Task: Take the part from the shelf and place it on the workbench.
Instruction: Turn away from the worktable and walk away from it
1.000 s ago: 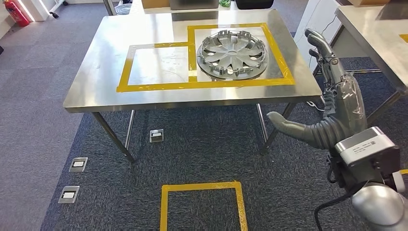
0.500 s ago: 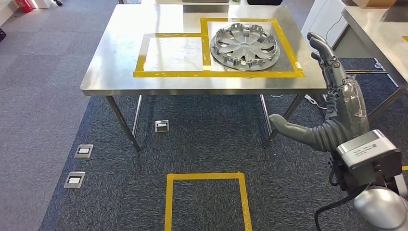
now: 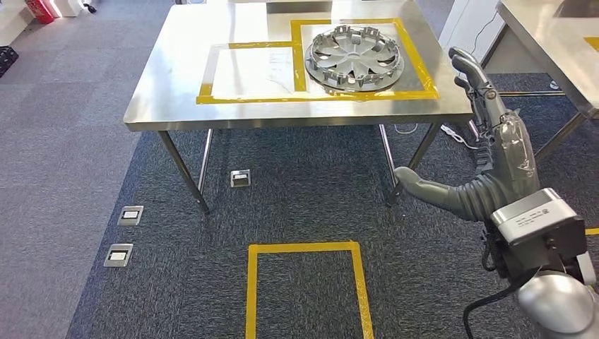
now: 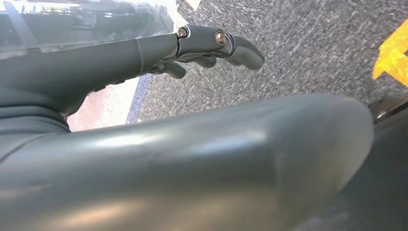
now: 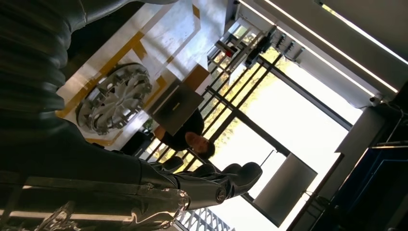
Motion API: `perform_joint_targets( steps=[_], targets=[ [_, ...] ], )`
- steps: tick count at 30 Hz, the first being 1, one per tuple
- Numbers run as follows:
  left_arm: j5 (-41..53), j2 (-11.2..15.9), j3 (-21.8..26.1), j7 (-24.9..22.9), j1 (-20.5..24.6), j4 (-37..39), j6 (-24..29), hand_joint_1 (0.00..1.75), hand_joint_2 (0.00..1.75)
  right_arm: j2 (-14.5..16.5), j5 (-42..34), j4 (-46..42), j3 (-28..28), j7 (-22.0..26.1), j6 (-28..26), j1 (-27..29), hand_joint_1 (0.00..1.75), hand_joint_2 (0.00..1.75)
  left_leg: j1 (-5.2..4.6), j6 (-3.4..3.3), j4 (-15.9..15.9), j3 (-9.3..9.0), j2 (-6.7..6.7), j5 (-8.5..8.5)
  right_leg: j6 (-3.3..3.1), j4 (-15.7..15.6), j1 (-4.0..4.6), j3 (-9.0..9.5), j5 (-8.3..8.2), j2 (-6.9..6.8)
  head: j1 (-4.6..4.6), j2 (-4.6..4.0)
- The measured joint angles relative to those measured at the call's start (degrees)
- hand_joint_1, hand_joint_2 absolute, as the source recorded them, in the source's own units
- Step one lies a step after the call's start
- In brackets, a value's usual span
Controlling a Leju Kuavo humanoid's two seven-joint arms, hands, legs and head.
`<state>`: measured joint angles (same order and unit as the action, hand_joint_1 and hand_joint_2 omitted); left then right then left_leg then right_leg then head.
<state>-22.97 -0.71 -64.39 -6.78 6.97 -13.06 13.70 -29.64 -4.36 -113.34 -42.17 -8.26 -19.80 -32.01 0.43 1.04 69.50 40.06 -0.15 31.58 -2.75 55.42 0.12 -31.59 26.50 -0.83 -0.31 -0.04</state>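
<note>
The part, a silver wheel cover [image 3: 354, 58], lies flat inside the right yellow-taped square on the steel workbench [image 3: 176, 70]; the right wrist view has it too, as the wheel cover [image 5: 114, 98]. My right hand [image 3: 494, 134] is raised beside the workbench's right end, off its corner, fingers stretched out, thumb spread, holding nothing. Its fingers [image 5: 207, 185] touch nothing in the right wrist view. My left hand [image 4: 144, 53] hangs over the carpet with fingers [image 4: 211, 41] extended and nothing in it.
A second steel table [image 3: 544, 35] stands at the right. A yellow tape square [image 3: 304, 282] marks the carpet in front of me. Floor sockets [image 3: 131, 214] sit at the left. A person [image 5: 187, 139] is behind the workbench.
The whole view has shifted: the workbench now sits higher and smaller in the picture, so the camera has moved. The wheel cover stays in its taped square. My right hand stays raised.
</note>
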Motion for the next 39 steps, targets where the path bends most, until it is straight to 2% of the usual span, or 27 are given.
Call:
perform_joint_targets(
  steps=[1,2,3,4,5,6,7,8,10,11,12,13,15,16,17,18,21,22,23,25,28,29,32,39],
  targets=[
    [0.0,0.0,0.0,0.0,0.0,0.0,0.0,0.00,1.75,0.0,0.0,0.0,-0.1,0.0,0.0,0.2,0.00,1.75,0.23,0.35,2.8,0.47,0.00,0.91,0.13,0.2,-0.11,-0.43,-0.27,-0.03,-0.08,0.01],
    [0.0,0.1,0.0,0.0,0.0,0.0,0.0,0.00,1.75,0.0,-0.1,0.0,-0.1,0.0,0.1,0.3,0.00,1.75,0.42,0.66,3.8,0.18,0.01,0.72,0.29,0.4,-0.28,-0.92,-0.50,-0.05,-0.11,0.01],
    [0.0,0.2,0.0,-0.1,0.0,0.0,0.0,0.00,1.75,0.0,-0.1,0.1,-0.2,0.0,0.1,0.4,0.00,1.75,0.59,0.92,2.5,-1.12,0.01,-0.42,0.49,0.8,-0.50,-1.45,-0.68,-0.02,-0.14,0.01],
    [0.0,0.2,0.0,-0.1,0.0,0.0,0.0,0.00,1.75,0.0,-0.2,0.1,-0.3,0.0,0.2,0.4,0.00,1.75,0.76,1.17,-0.5,-3.31,0.01,-1.94,0.72,1.2,-0.72,-1.98,-0.79,0.01,-0.20,0.01],
    [0.0,0.2,0.0,-0.2,0.0,0.0,0.0,0.00,1.75,0.0,-0.3,0.1,-0.3,-0.1,0.2,0.4,0.00,1.75,0.83,1.37,-4.2,-5.70,-0.01,-2.59,1.04,1.7,-0.89,-2.51,-0.87,0.06,-0.35,0.01],
    [0.0,0.3,0.0,-0.2,0.1,0.0,0.0,0.00,1.75,0.0,-0.3,0.1,-0.3,-0.1,0.2,0.4,0.00,1.75,0.80,1.26,-7.4,-7.69,-0.08,-2.97,1.39,2.1,-0.94,-3.01,-0.96,0.12,-0.57,0.01],
    [0.0,0.3,0.0,-0.3,0.1,0.0,-0.1,0.00,1.75,0.0,-0.4,0.1,-0.3,-0.1,0.2,0.4,0.00,1.75,0.74,1.01,-9.4,-8.87,-0.14,-2.81,1.79,2.5,-0.91,-3.41,-1.10,0.16,-0.73,0.01],
    [0.0,0.3,0.0,-0.4,0.2,0.0,-0.1,0.00,1.75,0.0,-0.4,0.1,-0.3,-0.1,0.2,0.4,0.00,1.75,0.59,0.55,-10.2,-9.17,-0.20,-2.36,2.22,2.6,-0.87,-3.72,-1.33,0.20,-0.83,0.01],
    [0.0,0.3,0.0,-0.8,0.1,0.0,-0.1,0.00,1.75,0.0,-0.5,0.2,-0.3,-0.1,0.2,0.5,0.00,1.75,0.50,-0.61,-10.4,-8.81,-0.19,-2.73,2.95,2.7,-0.91,-4.03,-1.76,0.23,-0.71,0.01],
    [0.0,0.3,0.0,-1.0,0.1,0.0,-0.2,0.00,1.75,0.0,-0.6,0.3,-0.3,-0.2,0.3,0.5,0.00,1.75,0.51,-1.19,-10.5,-8.61,-0.16,-3.02,3.24,3.1,-0.98,-4.28,-1.43,0.24,-0.58,0.01],
    [0.0,0.3,0.0,-1.2,0.1,0.0,-0.2,0.00,1.75,0.0,-0.8,0.3,-0.3,-0.2,0.3,0.5,0.00,1.75,0.55,-1.73,-10.7,-8.38,-0.13,-3.36,3.47,4.3,-1.04,-4.84,-0.38,0.27,-0.36,0.01],
    [0.0,0.3,0.0,-1.3,0.1,0.0,-0.3,0.00,1.75,0.0,-0.9,0.4,-0.3,-0.2,0.3,0.6,0.00,1.75,0.57,-2.22,-10.8,-8.07,-0.11,-3.70,3.64,6.7,-1.08,-5.87,1.41,0.29,-0.07,0.01],
    [0.0,0.3,0.0,-1.6,0.1,0.0,-0.2,0.00,1.75,-0.1,-1.0,0.6,-0.3,-0.2,0.3,0.7,0.00,1.75,0.34,-2.82,-10.8,-7.26,-0.10,-4.28,3.82,14.1,-1.08,-8.70,5.61,0.33,0.50,0.01],
    [0.0,0.3,0.0,-1.7,0.1,0.0,-0.1,0.00,1.75,-0.1,-1.0,0.8,-0.4,-0.2,0.4,0.8,0.00,1.75,0.16,-2.95,-10.8,-6.85,-0.09,-4.57,3.81,17.1,-1.08,-9.72,6.89,0.34,0.67,0.01],
    [0.0,0.3,0.0,-1.9,0.0,0.0,-0.1,0.00,1.75,-0.1,-1.1,1.0,-0.4,-0.3,0.4,0.9,0.00,1.75,-0.03,-3.02,-10.7,-6.46,-0.10,-4.85,3.70,18.4,-1.05,-9.89,7.17,0.34,0.75,0.01],
    [0.0,0.3,0.0,-2.0,0.0,0.0,-0.1,0.00,1.75,-0.1,-1.1,1.4,-0.4,-0.3,0.5,1.2,0.00,1.75,-0.22,-3.04,-10.7,-6.14,-0.11,-5.12,3.45,17.4,-0.99,-8.88,6.39,0.34,0.81,0.01],
    [0.5,0.1,0.8,-1.9,0.0,-0.3,-0.3,0.00,1.75,0.0,-1.1,3.5,0.2,-0.2,1.1,2.7,0.00,1.75,-0.64,-2.83,-10.7,-5.53,-0.18,-5.79,1.90,6.3,-0.35,-2.11,2.54,0.25,0.86,0.00],
    [0.8,0.0,1.3,-1.8,0.0,-0.5,-0.6,0.00,1.75,0.1,-1.1,4.5,0.5,-0.1,1.3,3.3,0.00,1.75,-0.66,-2.58,-10.7,-5.34,-0.18,-6.00,1.54,3.7,-0.10,-0.75,2.02,0.20,0.85,0.01],
    [1.1,-0.1,1.8,-1.7,-0.1,-0.7,-0.8,0.00,1.75,0.2,-1.0,5.5,0.9,0.0,1.6,4.0,0.00,1.75,-0.62,-2.28,-10.7,-5.16,-0.15,-6.21,1.35,2.5,0.11,-0.23,1.94,0.17,0.84,0.01],
    [1.9,-0.2,2.9,-1.5,-0.2,-1.0,-1.3,0.00,1.75,0.5,-0.9,7.5,1.7,0.2,2.2,5.3,0.00,1.75,-0.49,-1.70,-10.8,-4.93,-0.08,-6.47,1.42,2.1,0.28,-0.39,1.59,0.23,0.88,0.02],
    [3.0,-0.2,5.1,-1.0,-0.9,-1.3,-2.0,0.00,1.75,1.3,-0.6,11.1,3.2,0.7,3.2,7.7,0.00,1.75,-0.59,-2.89,-11.0,-4.97,-0.04,-6.14,2.02,1.6,0.18,-0.43,1.35,0.33,0.74,0.01],
    [3.4,-0.2,5.9,-0.9,-1.3,-1.4,-2.2,0.00,1.75,1.6,-0.5,12.4,3.7,0.8,3.5,8.5,0.00,1.75,-0.60,-3.08,-11.2,-5.05,-0.03,-6.27,2.06,1.7,0.18,-0.44,1.33,0.35,0.66,0.01],
    [4.6,-0.1,8.3,-0.4,-2.3,-1.5,-2.9,0.00,1.75,2.6,-0.3,16.0,5.3,1.2,4.5,10.9,0.00,1.75,-0.56,-2.09,-11.5,-5.21,-0.05,-6.92,1.67,1.8,0.24,-0.52,1.21,0.31,0.40,0.01],
    [7.4,-0.1,14.9,0.7,-4.3,-2.3,-4.5,0.00,1.75,5.3,0.4,25.3,9.6,2.2,6.8,16.0,0.00,1.75,-0.52,-1.62,-11.7,-5.22,-0.04,-7.09,1.37,2.0,0.27,-0.66,1.33,0.31,0.19,0.01]
  ],
)
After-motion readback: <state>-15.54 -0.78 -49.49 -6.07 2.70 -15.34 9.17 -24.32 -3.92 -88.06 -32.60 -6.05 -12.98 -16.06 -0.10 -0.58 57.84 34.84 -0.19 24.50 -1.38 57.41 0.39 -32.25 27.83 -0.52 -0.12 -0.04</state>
